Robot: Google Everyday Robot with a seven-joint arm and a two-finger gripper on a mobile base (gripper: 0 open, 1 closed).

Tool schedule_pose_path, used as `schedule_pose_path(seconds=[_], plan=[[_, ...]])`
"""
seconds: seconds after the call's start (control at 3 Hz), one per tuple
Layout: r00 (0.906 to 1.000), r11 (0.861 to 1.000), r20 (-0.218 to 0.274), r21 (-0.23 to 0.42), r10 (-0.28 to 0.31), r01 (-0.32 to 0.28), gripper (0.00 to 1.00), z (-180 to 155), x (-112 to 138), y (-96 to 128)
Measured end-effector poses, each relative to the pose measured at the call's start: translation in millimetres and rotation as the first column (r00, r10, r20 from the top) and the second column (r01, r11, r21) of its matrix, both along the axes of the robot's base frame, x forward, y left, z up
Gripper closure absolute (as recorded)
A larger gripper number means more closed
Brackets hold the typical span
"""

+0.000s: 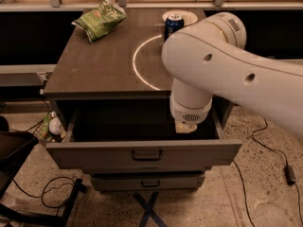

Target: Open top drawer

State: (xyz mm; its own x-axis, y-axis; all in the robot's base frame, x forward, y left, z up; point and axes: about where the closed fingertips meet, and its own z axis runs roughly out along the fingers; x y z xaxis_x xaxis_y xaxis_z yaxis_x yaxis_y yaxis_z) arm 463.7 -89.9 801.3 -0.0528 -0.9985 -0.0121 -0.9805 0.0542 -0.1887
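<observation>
The top drawer [94, 156] stands pulled far out of the cabinet, its deep grey box showing dark and bare inside. Its small dark pull handle [147, 155] sits at the middle of the wide front. My gripper [186, 127] hangs under the white arm [222, 60], above the right part of the drawer's box, behind the front and apart from the handle. Only its pale tip shows below the wrist. A lower drawer front [149, 182] sits shut beneath.
On the cabinet top [94, 65] lie a green chip bag [98, 20], a blue can [173, 26] and a white plate [182, 16] behind it. A black chair base [28, 193] and cables lie on the floor at left. A cable runs on the right floor [265, 150].
</observation>
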Motion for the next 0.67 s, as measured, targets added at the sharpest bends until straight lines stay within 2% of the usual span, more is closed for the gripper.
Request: schedule_pose_path(seconds=[0.33,0.67], plan=[[0.9980,1.000,0.062,-0.008,0.012,-0.011,1.00,-11.6,9.4,-8.9],[0.9928,0.998,0.106,0.009,0.055,-0.056,1.00,-46.5,35.0,0.6]])
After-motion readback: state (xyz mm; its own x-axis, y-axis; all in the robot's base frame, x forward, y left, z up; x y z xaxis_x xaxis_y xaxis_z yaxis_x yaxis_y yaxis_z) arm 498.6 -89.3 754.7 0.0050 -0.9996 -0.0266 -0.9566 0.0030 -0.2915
